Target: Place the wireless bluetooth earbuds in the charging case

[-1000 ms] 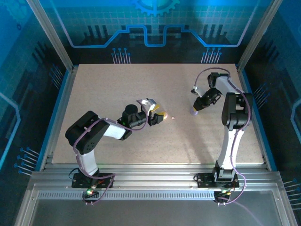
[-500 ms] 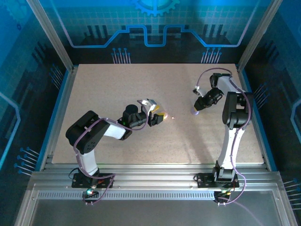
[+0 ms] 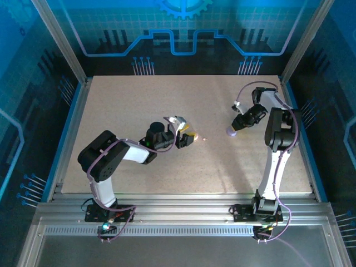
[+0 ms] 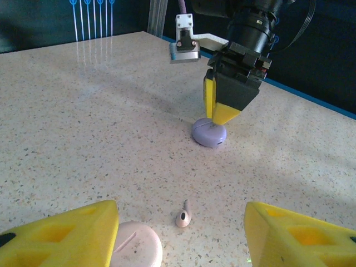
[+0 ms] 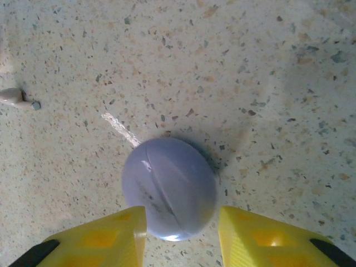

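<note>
**Parted right gripper (image 5: 181, 222) straddles lavender disc (image 5: 168, 189)**

The lavender disc lies on the right of the table (image 3: 139, 105), a yellow finger on either side. Mid-table, the left gripper (image 4: 181, 233), open and empty, hovers near the pink disc (image 4: 136, 247) and one earbud (image 4: 183, 216).

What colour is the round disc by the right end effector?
The disc is pale lavender; the right wrist view shows it best.

No word, brand mark, label or number can be read on anything in the frames. The blue back panel (image 3: 111, 39) at the top of the overhead frame carries a gear outline (image 3: 183, 6) and circuit-like lines, a drawn graphic without letters.
</note>
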Motion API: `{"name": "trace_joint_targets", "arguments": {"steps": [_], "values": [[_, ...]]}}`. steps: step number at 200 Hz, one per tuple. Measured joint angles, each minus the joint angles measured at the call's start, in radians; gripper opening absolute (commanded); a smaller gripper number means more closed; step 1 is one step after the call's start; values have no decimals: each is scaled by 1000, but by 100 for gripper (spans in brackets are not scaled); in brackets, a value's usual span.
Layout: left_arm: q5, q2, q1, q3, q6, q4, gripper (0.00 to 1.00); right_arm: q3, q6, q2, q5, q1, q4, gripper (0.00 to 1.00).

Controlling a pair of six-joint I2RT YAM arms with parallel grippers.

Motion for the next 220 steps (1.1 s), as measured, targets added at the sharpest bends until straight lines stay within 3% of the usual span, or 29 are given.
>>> {"name": "trace_joint_targets", "arguments": {"steps": [81, 137, 161, 220], "values": [[0, -25, 0, 39, -35, -112, 60, -19, 54, -30, -56, -11, 76, 42], [-31, -80, 0, 84, -100, -211, 59, -174, 212, -304, -109, -11, 184, 53], [-48, -80, -6, 129, -136, -282, 59, -280, 304, -414, -117, -8, 254, 53], [-94, -80, -54, 341, -206, -646, 60, -591, 532, -653, -141, 67, 430, 63]]}}
